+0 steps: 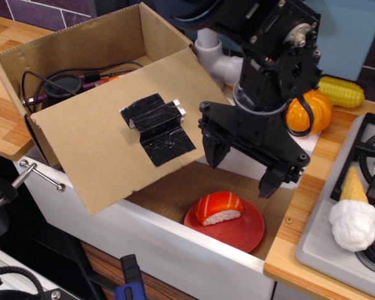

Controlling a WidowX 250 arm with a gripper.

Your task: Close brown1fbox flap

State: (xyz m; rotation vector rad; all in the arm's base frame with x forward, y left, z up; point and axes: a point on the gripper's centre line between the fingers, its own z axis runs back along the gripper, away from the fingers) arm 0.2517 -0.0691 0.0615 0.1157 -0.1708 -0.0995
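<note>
The black robot gripper [242, 167] hangs open beside the big brown cardboard box's [62, 59] wide flap [112, 144], holding nothing.

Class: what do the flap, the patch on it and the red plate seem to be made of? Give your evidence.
Flap: matt brown corrugated cardboard, going by its rough cut edges.
Patch: glossy black tape, wrinkled and catching light.
Plate: probably plastic, being smooth, evenly red and slightly shiny.
</note>
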